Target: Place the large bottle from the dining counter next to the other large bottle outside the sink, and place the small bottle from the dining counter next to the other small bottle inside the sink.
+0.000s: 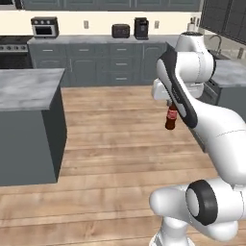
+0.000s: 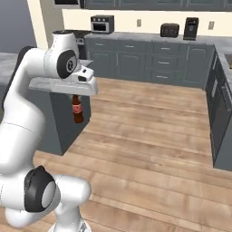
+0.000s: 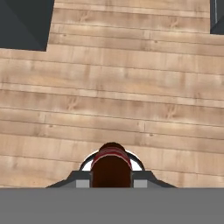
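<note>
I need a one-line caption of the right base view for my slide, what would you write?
Simulated kitchen: the tool carries the small cola-style bottle upright over the wooden floor.

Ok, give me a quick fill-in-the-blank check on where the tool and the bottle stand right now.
1. The tool is shut on the small ____ with the red label.
2. The bottle hangs in the air above the wooden ____.
3. Its cap end points ____, toward the tool.
4. On the far counter, the toaster stands beside the dark ____ machine.

Missing words: bottle; floor; up; coffee
</note>
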